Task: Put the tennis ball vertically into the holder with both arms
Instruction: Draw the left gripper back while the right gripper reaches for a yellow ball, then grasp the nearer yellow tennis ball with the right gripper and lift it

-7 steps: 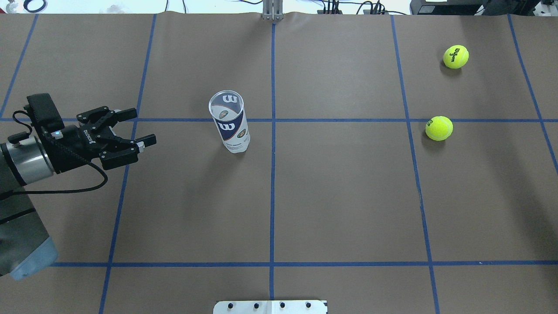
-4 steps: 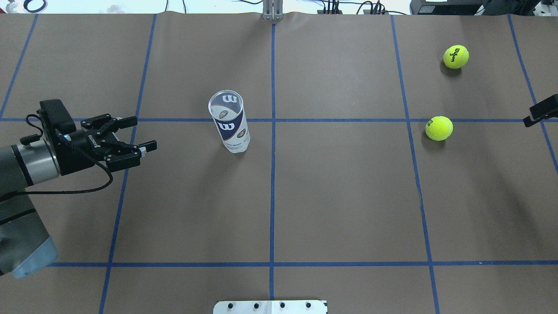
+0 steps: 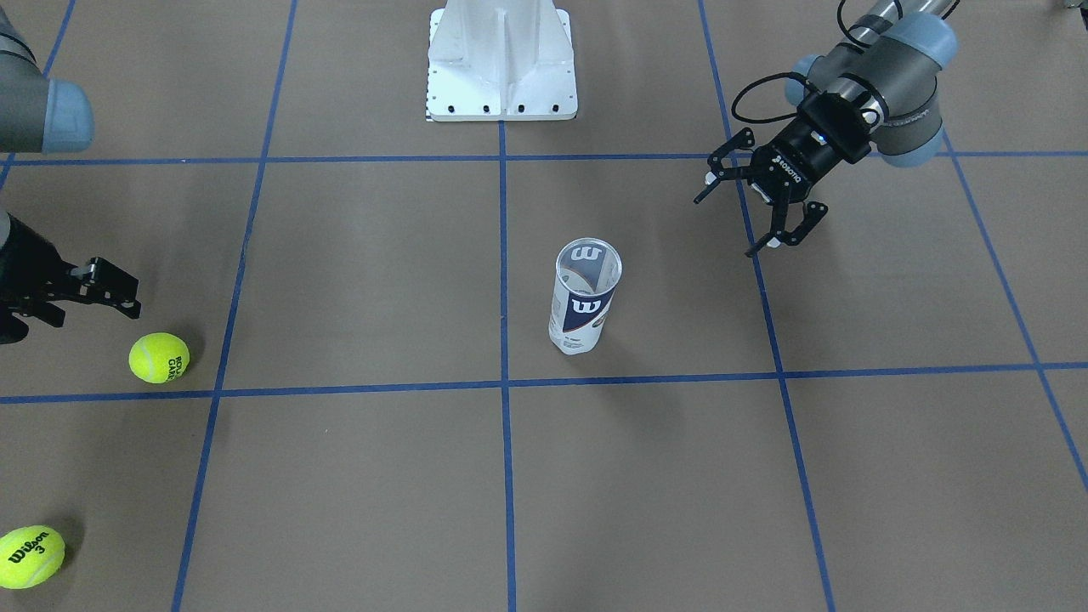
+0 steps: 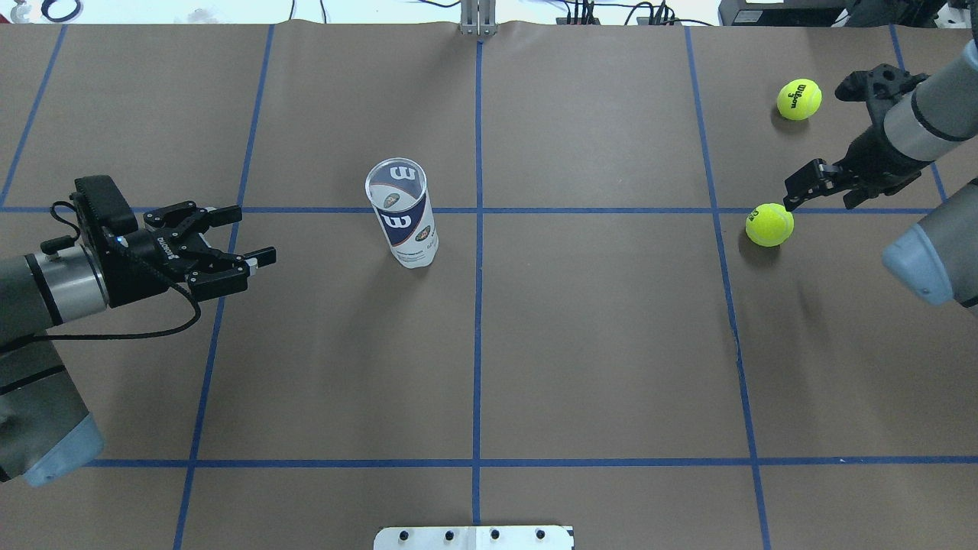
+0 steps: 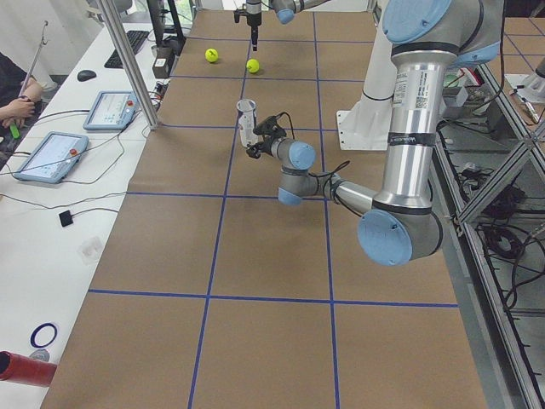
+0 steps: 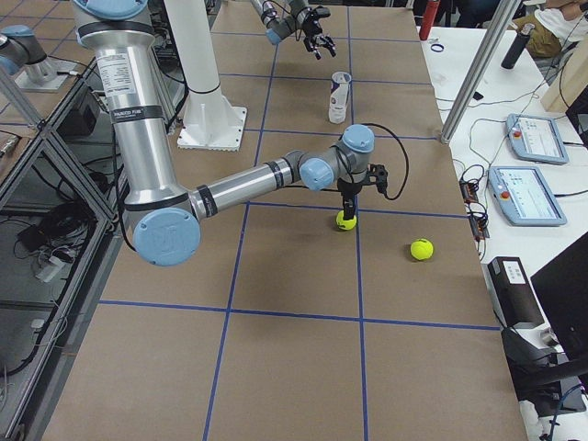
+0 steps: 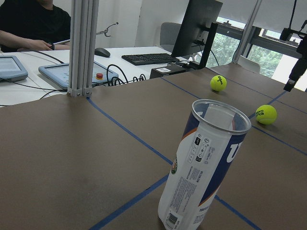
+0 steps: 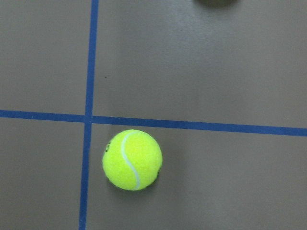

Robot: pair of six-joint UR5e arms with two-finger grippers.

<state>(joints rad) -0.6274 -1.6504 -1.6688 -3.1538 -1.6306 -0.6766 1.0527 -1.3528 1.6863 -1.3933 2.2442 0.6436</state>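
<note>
Tennis ball (image 4: 769, 224) is lying on the brown table (image 4: 596, 344), just beneath the right gripper (image 4: 819, 197), which is hovering over it and pointing down with its fingers spread apart. A second ball (image 4: 799, 99) is sitting farther back. The holder (image 4: 403, 218) is standing upright and empty near the table's middle. The left gripper (image 4: 248, 235) is reaching level toward the holder, fingers wide, well apart from it.
</note>
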